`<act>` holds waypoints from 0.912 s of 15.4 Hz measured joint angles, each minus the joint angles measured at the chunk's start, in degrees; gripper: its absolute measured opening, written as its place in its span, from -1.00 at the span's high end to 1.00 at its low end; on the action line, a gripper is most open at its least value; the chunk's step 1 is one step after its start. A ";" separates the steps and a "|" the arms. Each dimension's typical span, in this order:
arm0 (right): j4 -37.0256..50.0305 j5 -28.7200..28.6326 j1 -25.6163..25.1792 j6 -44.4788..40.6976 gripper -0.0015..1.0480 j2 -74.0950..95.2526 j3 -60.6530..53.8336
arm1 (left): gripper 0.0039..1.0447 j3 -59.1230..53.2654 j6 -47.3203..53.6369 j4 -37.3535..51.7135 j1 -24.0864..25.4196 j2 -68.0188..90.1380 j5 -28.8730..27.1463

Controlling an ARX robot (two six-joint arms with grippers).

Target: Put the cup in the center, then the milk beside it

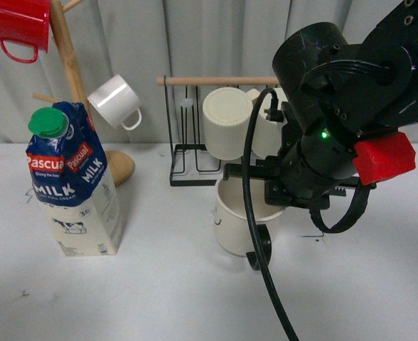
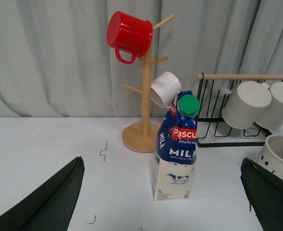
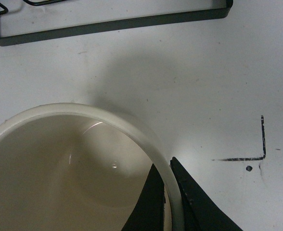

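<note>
The cup (image 1: 235, 222), a wide cream mug with a black handle low at its front, stands on the white table just in front of the black rack. My right gripper (image 1: 279, 201) is shut on its rim. In the right wrist view one of the black fingers (image 3: 148, 204) sits inside the cup (image 3: 59, 168) and the other outside, with the right gripper (image 3: 163, 169) pinching the wall between them. The milk (image 1: 72, 183) stands upright at the left. The left wrist view shows the milk (image 2: 176, 159) ahead of my open left gripper (image 2: 161, 162), and the cup (image 2: 282, 155) at the edge.
A wooden mug tree (image 1: 72, 64) behind the milk carries a red mug (image 1: 17, 25) and a small white mug (image 1: 114, 101). The black rack (image 1: 195, 167) holds cream mugs (image 1: 227, 122). A black corner mark (image 3: 257, 154) lies on the table beside the cup.
</note>
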 joint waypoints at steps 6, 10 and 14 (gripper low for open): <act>-0.50 0.17 0.46 -0.11 0.90 1.75 1.70 | -0.88 0.00 0.00 0.00 -0.02 0.00 0.00; 0.63 -1.09 0.72 -0.42 0.06 2.47 2.01 | -0.88 0.00 0.00 0.00 0.00 0.00 0.00; 2.14 -5.31 0.68 -0.85 -0.81 -3.15 -0.42 | -0.88 0.00 0.00 0.00 -0.02 0.00 0.00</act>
